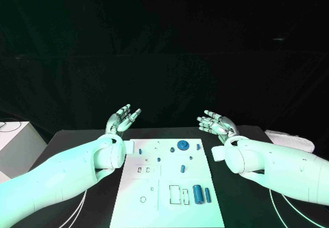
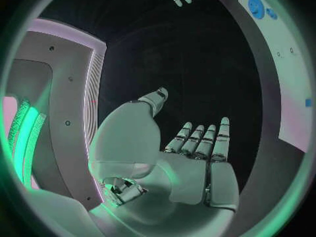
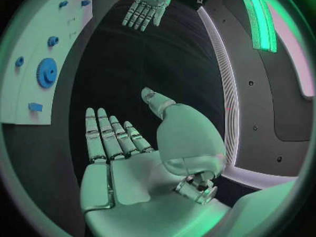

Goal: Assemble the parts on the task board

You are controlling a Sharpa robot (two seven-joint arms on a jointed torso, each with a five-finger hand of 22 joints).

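The flat white task board (image 1: 171, 199) is lying in the middle of the black table (image 1: 82, 135). Small blue parts (image 1: 198, 194) are sitting on it, with a round blue gear (image 1: 183, 145) at its far end. The left hand (image 1: 122, 118) is hanging beyond the board's far left corner, fingers spread, holding nothing. The right hand (image 1: 218, 124) is hanging beyond the far right corner, spread and holding nothing too.

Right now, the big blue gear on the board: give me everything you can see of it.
The big blue gear is a round, toothed disc, plastic by its look, with small holes in its face. It lies flat at the far end of the white task board, slightly right of centre, with smaller blue parts close by. Neither hand touches it; both are raised beyond the board, open.
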